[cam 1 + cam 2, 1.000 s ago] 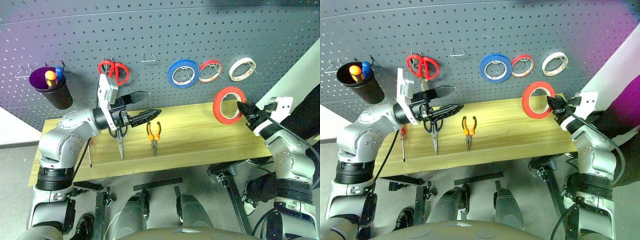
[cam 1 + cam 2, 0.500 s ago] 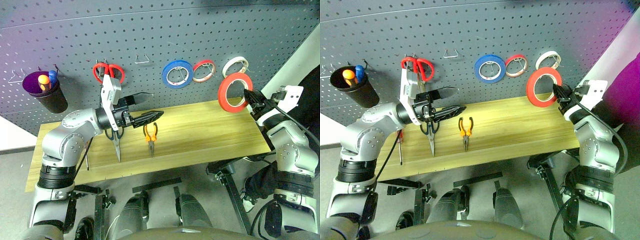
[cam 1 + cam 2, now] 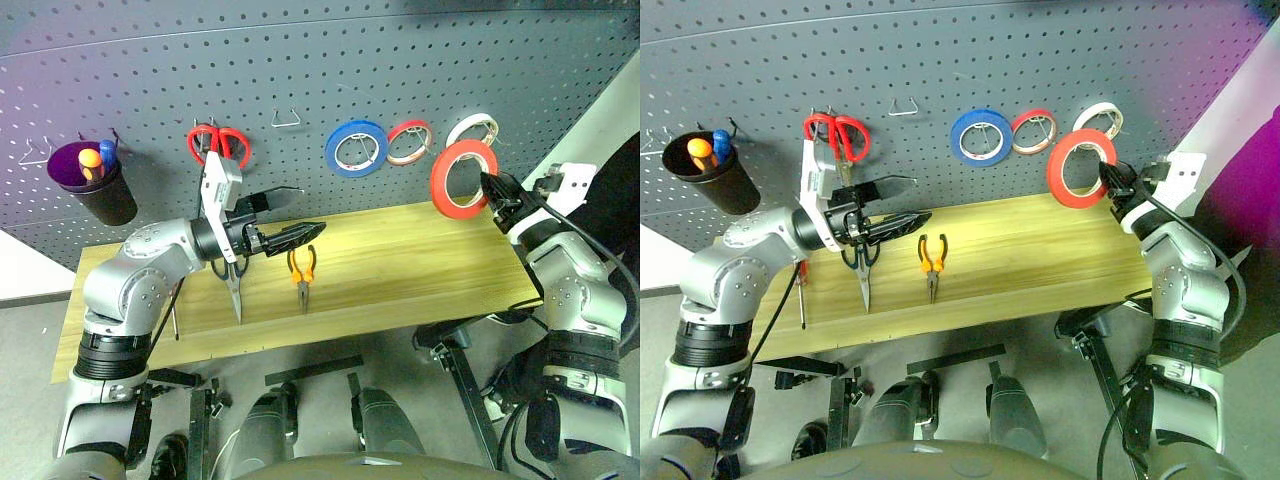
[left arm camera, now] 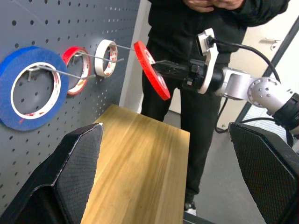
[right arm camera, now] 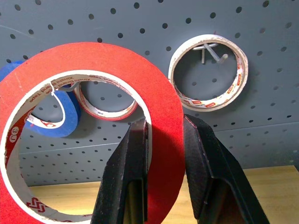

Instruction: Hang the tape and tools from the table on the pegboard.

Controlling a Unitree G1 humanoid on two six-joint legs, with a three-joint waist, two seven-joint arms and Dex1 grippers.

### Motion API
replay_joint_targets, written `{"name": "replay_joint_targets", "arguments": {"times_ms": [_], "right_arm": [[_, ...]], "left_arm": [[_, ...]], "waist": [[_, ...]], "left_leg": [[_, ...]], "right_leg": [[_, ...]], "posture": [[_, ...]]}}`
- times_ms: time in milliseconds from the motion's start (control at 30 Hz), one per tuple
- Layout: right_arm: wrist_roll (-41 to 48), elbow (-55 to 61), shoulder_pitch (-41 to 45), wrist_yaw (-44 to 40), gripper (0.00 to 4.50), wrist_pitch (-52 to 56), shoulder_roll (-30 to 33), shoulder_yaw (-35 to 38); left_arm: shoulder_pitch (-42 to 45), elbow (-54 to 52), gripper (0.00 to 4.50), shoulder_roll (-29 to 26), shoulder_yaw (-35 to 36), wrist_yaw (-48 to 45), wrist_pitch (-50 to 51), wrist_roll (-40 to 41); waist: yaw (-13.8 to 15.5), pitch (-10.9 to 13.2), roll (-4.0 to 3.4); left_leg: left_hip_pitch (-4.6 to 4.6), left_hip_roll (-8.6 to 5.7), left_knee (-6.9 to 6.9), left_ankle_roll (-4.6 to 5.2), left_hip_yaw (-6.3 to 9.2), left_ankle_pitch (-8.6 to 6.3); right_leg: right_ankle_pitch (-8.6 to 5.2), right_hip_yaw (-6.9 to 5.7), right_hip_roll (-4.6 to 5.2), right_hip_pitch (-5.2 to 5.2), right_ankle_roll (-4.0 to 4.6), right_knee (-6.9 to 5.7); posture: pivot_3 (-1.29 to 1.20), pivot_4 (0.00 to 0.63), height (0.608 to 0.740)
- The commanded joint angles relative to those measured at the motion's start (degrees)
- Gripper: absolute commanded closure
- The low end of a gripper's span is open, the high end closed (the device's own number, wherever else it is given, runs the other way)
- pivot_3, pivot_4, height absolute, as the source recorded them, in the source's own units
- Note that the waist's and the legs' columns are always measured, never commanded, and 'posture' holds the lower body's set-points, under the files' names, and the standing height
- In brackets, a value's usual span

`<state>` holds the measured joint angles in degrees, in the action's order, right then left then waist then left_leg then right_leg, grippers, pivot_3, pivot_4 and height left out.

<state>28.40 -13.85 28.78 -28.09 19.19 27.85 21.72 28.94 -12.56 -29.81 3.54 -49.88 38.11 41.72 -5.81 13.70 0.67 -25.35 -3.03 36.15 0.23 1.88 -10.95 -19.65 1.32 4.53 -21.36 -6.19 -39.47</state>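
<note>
The right gripper point(image 3: 487, 184) is sitting at mid-right of the head view, fingers clamped tight on the rim of the orange-red tape point(image 3: 462, 178). It's holding the roll upright in the air, above the right end of the table point(image 3: 400, 270) and just in front of the pegboard point(image 3: 400, 60). In the right wrist view one black finger point(image 5: 128, 182) is lying inside the roll's open centre and the other outside, w/ the band pinched between. The tape is overlapping the lower left of the white roll point(image 3: 478, 129) hanging on its hook; whether it's touching that roll or hook is hard to tell from here, prob. just in front.

The left gripper point(image 3: 290, 215) is hovering left of centre, pointing toward the right of the frame, jaws spread wide w/ nothing in them. Below it on the table the dark-handled scissors point(image 3: 236, 280) are lying blades toward the near edge, and the pliers point(image 3: 305, 272) are lying just right of them. The red-handled screwdriver point(image 3: 800, 290) is lying at the table's left end.

On the board, upper part: a black cup point(image 3: 95, 185) at left, red scissors point(image 3: 218, 145), an empty wire hook point(image 3: 287, 119), a blue roll point(image 3: 357, 148) and a thin red roll point(image 3: 408, 142). A person in dark clothes point(image 4: 196, 56) is standing beyond the table's end in the left wrist view.
</note>
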Motion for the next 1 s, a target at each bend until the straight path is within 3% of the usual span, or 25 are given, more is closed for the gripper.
{"name": "replay_joint_targets", "arguments": {"times_ms": [33, 1000], "right_arm": [[-0.8, -1.6, 3.2, -0.5, 3.8, -2.8, 0.0, -0.4], [-7.0, -24.4, 17.0, -4.1, 3.8, -13.8, -1.8, -4.2]], "left_arm": [[-0.1, -2.9, 0.0, -0.4, 0.6, 0.1, -0.2, 0.7], [-2.2, -6.8, 0.0, -1.1, 1.8, 2.9, 2.3, 2.8]], "waist": [[0.0, 0.0, 0.0], [0.3, 0.0, 0.0]], "left_leg": [[0.0, 0.0, 0.0, 0.0, 0.0, 0.0], [0.0, 0.0, 0.0, 0.02, 0.0, -0.01]], "right_leg": [[0.0, 0.0, 0.0, -0.01, 0.0, 0.0], [0.0, 0.0, 0.0, 0.0, 0.0, -0.01]], "posture": [[-0.17, 0.169, 0.74], [-0.11, 0.19, 0.74]]}}
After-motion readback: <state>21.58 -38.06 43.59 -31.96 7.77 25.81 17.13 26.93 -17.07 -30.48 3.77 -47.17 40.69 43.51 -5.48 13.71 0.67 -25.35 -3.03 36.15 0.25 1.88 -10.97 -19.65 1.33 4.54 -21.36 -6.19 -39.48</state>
